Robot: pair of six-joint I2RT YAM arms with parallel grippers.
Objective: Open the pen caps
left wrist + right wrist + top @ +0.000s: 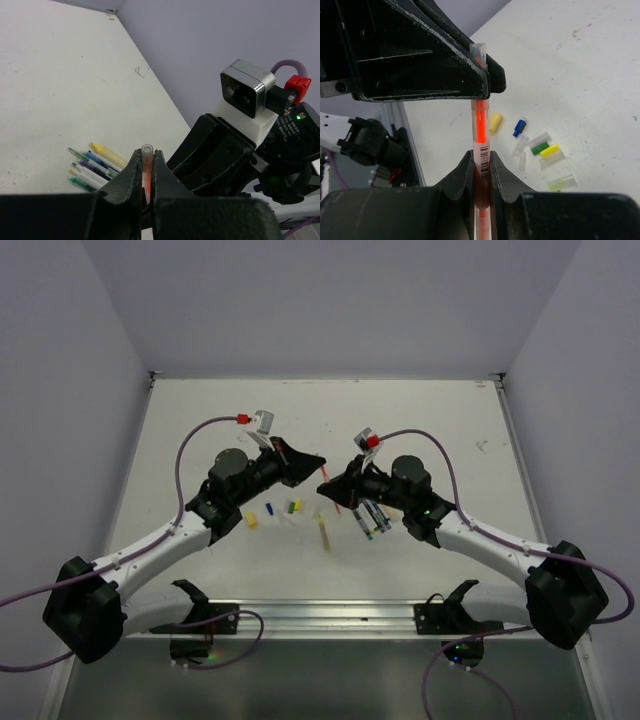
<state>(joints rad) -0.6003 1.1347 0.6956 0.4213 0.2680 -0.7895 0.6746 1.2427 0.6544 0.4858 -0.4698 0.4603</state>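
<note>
Both grippers hold one orange-red pen above the table. My right gripper is shut on its barcoded body. My left gripper is shut on its clear cap; one of its fingers shows in the right wrist view, with the cap's end poking out. In the top view the left gripper and right gripper meet tip to tip mid-table. Loose caps lie on the table: yellow, blue, green, yellow-green and several clear ones.
A bundle of several pens lies under the right arm, also seen in the top view. One yellow pen lies alone nearer the front. The loose caps lie under the left arm. The right wrist camera is close to my left gripper.
</note>
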